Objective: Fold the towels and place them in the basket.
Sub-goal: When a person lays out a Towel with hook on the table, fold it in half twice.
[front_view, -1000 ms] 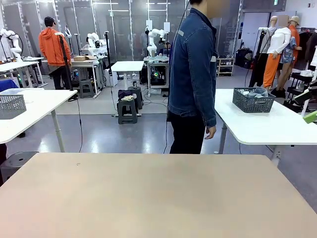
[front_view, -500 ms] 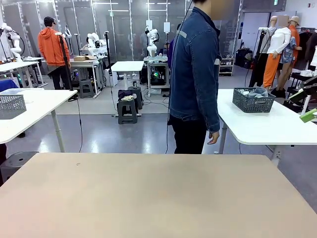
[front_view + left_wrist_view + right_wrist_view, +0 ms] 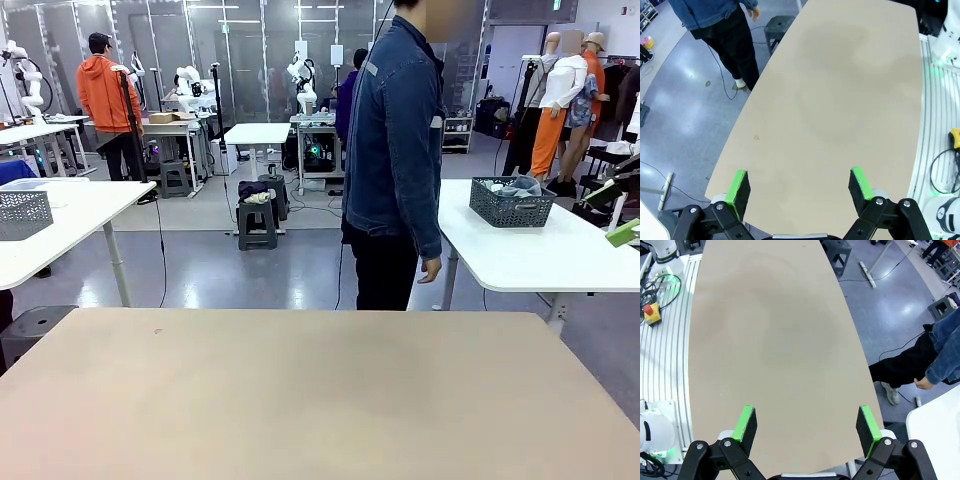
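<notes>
Left end effector (image 3: 799, 175), right end effector (image 3: 806, 412): fingers standing apart, gripping nothing, hovering over bench (image 3: 320, 400). Basket (image 3: 511, 210), probably holding the towels (image 3: 516, 186): sitting on white table (image 3: 560, 255) beyond bench's far right corner, beside person (image 3: 395, 150). Step: folding not yet starting; next move is probably calling for towels arriving on bench.

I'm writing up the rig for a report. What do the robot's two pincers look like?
The left pincer and the right pincer look alike: two black jointed fingers each, with silver bolts at the joints and flat bright green pads at the tips.
</notes>
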